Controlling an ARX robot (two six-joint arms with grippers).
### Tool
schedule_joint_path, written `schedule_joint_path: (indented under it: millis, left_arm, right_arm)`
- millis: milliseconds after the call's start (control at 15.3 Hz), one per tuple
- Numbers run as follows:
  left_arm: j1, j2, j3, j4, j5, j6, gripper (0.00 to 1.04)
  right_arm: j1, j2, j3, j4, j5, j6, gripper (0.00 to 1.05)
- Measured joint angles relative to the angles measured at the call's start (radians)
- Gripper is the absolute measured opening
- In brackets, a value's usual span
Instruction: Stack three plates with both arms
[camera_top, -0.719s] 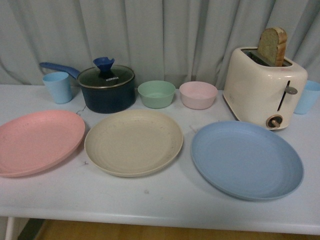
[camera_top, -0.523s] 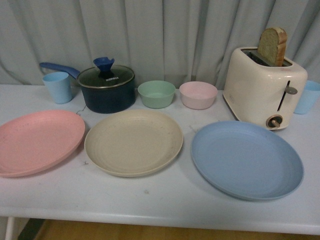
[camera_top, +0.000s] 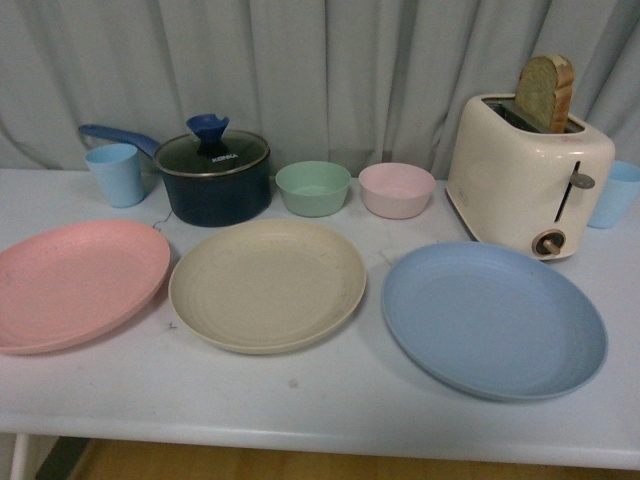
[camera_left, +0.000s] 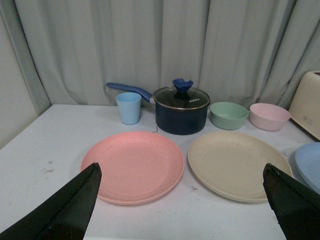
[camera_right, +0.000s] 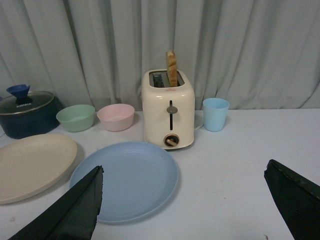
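**A:** Start nearest us. What are the grippers doing?

**B:** Neither arm shows in the front view. From the wrist cameras, the left gripper (camera_left: 181, 169) has its two dark fingers spread wide with nothing between them, and the right gripper (camera_right: 185, 167) is the same. Both are empty, and I judge both sit short of the plates, on the near side of the table (camera_top: 330, 410).

**A:** And the plates?

**B:** All three lie flat in one row, unstacked. The pink plate (camera_top: 75, 282) is on the left. The beige plate (camera_top: 267, 284) is in the middle, just beside it with a sliver of table between the rims. The blue plate (camera_top: 493, 318) is on the right, near the beige one but apart.

**A:** Which arm for which?

**B:** The left gripper faces the pink plate and the right faces the blue, so each outer plate goes to its nearer arm. Beige looks like the natural base. The plates are round, so there is no long axis to match, and the near rims are the open side.

**A:** Anything behind?

**B:** A blue cup (camera_top: 115, 173), a dark pot (camera_top: 215, 182), a green bowl (camera_top: 313, 188) and a pink bowl (camera_top: 396, 190) stand in the back row. The toaster (camera_top: 525, 178), with a bread slice (camera_top: 546, 92) sticking up, stands just behind the blue plate's far rim. Reaching in from that side would be cramped, I think.
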Motion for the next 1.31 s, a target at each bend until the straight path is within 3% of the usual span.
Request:
schedule_joint_path:
  millis: [1308]
  left_arm:
    - [0.0, 0.0, 0.0, 0.0, 0.0, 0.0, 0.98]
  right_arm:
    - [0.0, 0.0, 0.0, 0.0, 0.0, 0.0, 0.98]
